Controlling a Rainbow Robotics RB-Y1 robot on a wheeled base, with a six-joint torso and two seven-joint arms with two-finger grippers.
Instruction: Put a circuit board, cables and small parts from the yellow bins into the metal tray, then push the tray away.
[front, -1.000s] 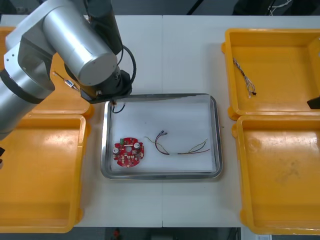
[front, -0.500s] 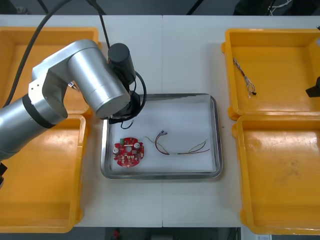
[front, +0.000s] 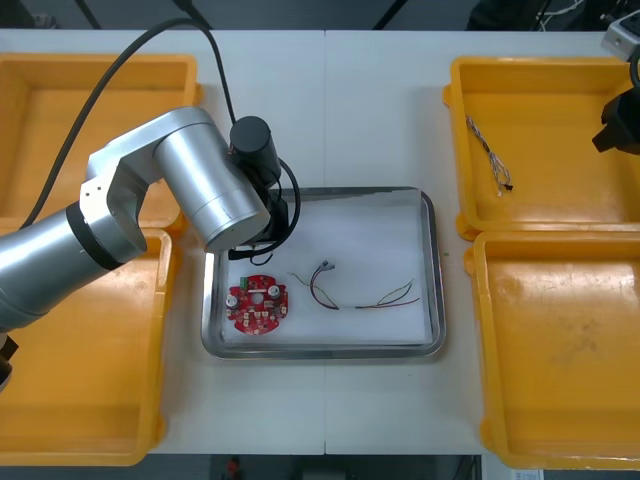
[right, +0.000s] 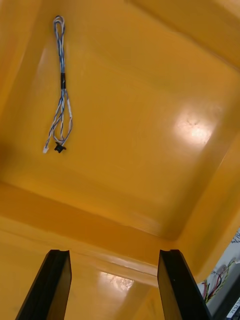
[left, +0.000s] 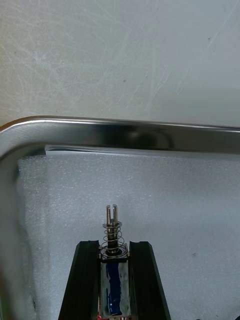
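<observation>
My left gripper (left: 114, 250) is shut on a small metal part (left: 114, 260) with a spring and a blue body. It hovers over the white lining just inside the metal tray's rim (left: 125, 132). In the front view the left arm (front: 210, 190) covers the tray's (front: 432, 270) far left corner. A round red circuit board (front: 258, 306) and a red and yellow cable (front: 360, 290) lie in the tray. My right gripper (right: 115, 265) is open above the far right yellow bin (right: 150, 125). A twisted blue and white cable (right: 61, 90) lies beyond its fingertips, also seen as the cable (front: 490, 155) from the front.
Two yellow bins (front: 90, 350) stand on the left and two bins (front: 560, 350) on the right, close to the tray's sides. The right arm's dark end (front: 620, 125) sits at the far right edge. Bare table lies beyond the tray.
The left arm has moved lower at the tray's far left corner. The right arm has moved farther back along the right edge.
</observation>
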